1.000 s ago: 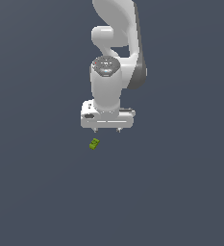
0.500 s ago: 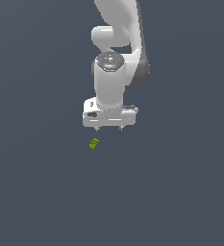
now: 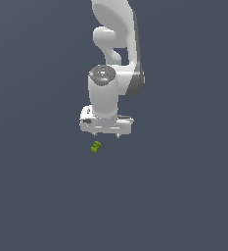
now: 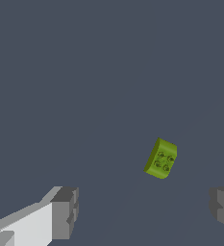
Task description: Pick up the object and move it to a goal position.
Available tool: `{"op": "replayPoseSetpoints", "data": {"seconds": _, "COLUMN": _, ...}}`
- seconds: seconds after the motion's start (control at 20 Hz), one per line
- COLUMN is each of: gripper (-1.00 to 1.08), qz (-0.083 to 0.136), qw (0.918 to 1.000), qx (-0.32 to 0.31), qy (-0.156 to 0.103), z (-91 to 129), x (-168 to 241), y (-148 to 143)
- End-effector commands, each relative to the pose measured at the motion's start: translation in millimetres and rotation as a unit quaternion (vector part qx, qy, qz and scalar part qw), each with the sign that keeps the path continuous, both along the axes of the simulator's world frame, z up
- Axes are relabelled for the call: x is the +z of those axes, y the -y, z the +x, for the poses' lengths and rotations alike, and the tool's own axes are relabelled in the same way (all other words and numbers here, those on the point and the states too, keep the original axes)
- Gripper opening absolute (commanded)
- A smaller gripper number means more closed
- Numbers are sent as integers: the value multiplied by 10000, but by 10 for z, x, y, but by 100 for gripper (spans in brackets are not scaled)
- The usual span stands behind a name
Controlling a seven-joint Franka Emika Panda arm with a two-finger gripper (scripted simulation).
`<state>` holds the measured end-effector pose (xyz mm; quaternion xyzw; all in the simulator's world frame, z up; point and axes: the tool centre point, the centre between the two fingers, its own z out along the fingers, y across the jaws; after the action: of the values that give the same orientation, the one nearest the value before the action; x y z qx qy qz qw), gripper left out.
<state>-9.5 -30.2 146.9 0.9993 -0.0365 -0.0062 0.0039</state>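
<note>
One lime-green object [image 3: 96, 146] on grey floor [image 3: 184, 196], pincer [image 3: 106, 134] spread wide above

Bench [image 3: 47, 196]: plain, uniform dark grey-blue surface filling both views, unmarked. Lying on it: one object [image 3: 96, 146], a small lime-green blocky piece, tilted askew; its upper face shows four round studs in the wrist view [image 4: 161, 159].

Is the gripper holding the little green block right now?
No, in the wrist view the green block lies free on the grey surface, clear of both gripper fingers, which stand wide apart.
</note>
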Motion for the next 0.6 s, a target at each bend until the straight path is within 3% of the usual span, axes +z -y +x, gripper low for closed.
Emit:
{"op": "replayPoseSetpoints", "data": {"seconds": 0.0, "gripper": 100, "qz": 22, "qw": 9994, "qx": -352, "qy": 8, "z": -22, "x": -156, "y": 104}}
{"op": "replayPoseSetpoints", "data": {"seconds": 0.55, "gripper": 100, "qz": 32, "qw": 9837, "qx": -1799, "qy": 60, "z": -171, "x": -760, "y": 553}}
